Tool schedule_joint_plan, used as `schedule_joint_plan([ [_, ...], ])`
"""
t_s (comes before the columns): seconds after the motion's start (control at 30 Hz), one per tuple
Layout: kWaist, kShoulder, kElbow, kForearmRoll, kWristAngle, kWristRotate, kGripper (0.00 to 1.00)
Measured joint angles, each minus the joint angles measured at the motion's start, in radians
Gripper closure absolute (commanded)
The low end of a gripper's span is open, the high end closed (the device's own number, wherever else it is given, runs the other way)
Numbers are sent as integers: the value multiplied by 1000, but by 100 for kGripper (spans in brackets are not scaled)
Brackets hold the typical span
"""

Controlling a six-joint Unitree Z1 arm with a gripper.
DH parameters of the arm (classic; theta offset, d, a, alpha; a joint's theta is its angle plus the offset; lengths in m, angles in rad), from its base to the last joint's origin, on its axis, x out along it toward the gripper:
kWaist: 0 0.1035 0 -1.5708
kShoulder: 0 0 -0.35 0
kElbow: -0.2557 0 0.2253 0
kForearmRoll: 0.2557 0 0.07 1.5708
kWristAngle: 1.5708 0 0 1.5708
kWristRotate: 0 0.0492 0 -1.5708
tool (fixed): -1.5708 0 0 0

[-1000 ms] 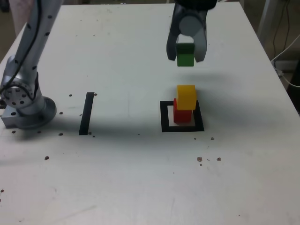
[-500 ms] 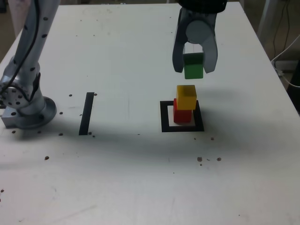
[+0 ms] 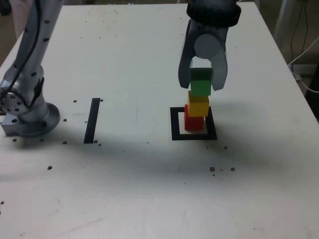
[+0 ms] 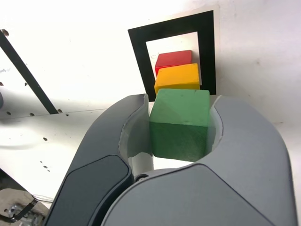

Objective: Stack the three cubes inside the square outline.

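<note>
Exterior view: fingers (image 3: 201,85) clamp the green cube (image 3: 201,84) atop the yellow cube (image 3: 198,105). Last step, I judge; next, square it, then release.

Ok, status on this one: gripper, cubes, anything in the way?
Gripper shut on green cube, right over yellow cube. Yellow sits on red cube inside square outline. Contact with yellow unclear. Nothing in the way.

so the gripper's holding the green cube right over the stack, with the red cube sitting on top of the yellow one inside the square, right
Not quite: the order is reversed. The yellow cube sits on top of the red cube, as the exterior view shows. The rest holds: the gripper is holding the green cube right over the stack, inside the square outline.
</note>
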Motion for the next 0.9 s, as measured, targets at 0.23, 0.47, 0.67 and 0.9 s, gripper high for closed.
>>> schedule_joint_plan([
  [0.23,-2,0,7,0,-1,-1,74],
  [0.47,-2,10,18,-1,-2,-1,49],
  [0.67,-2,12,36,-4,-4,0,4],
  [0.9,-2,12,37,-4,-2,1,2],
])
